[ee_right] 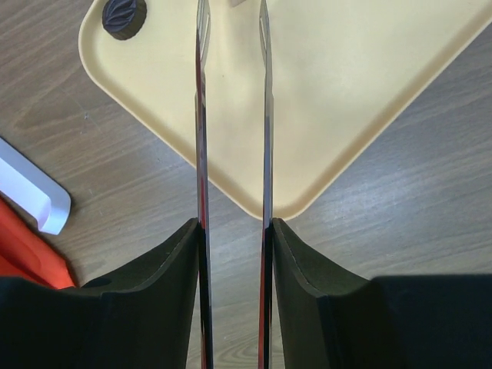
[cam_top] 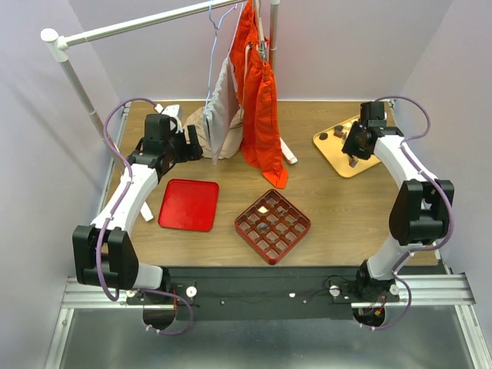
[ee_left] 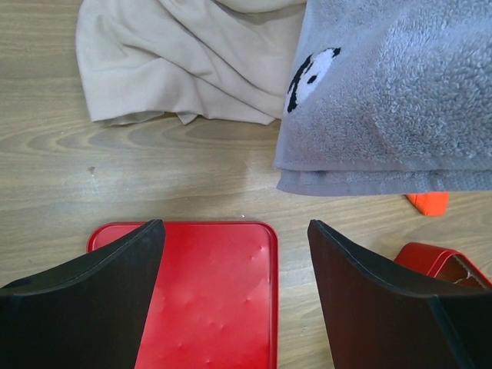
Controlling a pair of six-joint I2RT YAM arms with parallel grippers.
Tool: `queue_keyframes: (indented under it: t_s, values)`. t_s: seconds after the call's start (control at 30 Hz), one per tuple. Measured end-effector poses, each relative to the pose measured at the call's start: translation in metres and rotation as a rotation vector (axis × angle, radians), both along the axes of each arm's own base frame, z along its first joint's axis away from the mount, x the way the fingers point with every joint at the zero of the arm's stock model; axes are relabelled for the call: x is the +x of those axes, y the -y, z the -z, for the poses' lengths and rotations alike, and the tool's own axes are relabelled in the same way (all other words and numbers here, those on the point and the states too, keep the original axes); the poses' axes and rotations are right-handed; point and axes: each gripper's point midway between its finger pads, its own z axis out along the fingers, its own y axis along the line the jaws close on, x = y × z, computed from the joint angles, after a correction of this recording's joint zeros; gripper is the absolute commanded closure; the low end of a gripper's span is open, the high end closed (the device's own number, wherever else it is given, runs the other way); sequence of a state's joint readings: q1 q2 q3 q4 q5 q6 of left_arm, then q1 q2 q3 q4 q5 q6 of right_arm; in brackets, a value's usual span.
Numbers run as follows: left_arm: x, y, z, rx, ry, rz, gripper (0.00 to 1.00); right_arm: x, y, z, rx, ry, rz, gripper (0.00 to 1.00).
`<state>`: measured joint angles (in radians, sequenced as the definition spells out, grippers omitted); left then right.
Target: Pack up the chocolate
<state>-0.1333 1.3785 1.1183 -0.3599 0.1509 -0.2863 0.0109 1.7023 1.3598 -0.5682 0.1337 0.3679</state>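
Right side: the right gripper (ee_right: 231, 9) hangs over the yellow tray (ee_right: 346, 92), upper right of the overhead view.
Right grip: released. Its two thin metal fingers (ee_right: 201, 115) run parallel with a narrow gap, and bare tray shows through between them. Nothing is pinched along the length in view, and the tips run off the top edge of the wrist view.
On the tray: the chocolate (ee_right: 124, 15) is right there, one dark ridged lump at the top left of the wrist view, just left of the fingers and clear of them. From overhead, a few dark lumps sit on the tray's left part.
In the box: the red gridded box (cam_top: 289, 241) sits bottom centre of the overhead view, well apart from the tray. One pale piece and one dark piece show in separate cells toward its upper left; most cells look bare.
Left side: the left gripper (ee_left: 234, 227) is wide open, black fingers spread, nothing between them. It is above the top edge of the flat red lid (ee_left: 223, 292).
Beyond it: a crumpled beige cloth (ee_left: 177, 61) is at upper left of the left wrist view, and a grey towel (ee_left: 400, 92) with a panda patch is at upper right, the cloth lying on the wooden table (ee_left: 115, 169), the towel hanging from the rail.
Backdrop: an orange garment (cam_top: 257, 100) hangs from the rail (cam_top: 138, 27) at top centre.
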Motion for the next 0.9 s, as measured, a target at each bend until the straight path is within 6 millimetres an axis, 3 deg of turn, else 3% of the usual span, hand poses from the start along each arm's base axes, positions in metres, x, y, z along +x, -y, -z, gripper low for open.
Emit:
queue_keyframes:
  t_s: [0.73, 0.9]
  values:
    - [0.002, 0.000, 0.011, 0.006, -0.028, 0.001, 0.15, 0.021, 0.017, 0.032, -0.004, -0.049, 0.006, 0.53]
    - [0.002, 0.000, 0.011, 0.006, -0.028, 0.001, 0.15, 0.024, 0.015, 0.031, 0.004, -0.040, -0.009, 0.65]
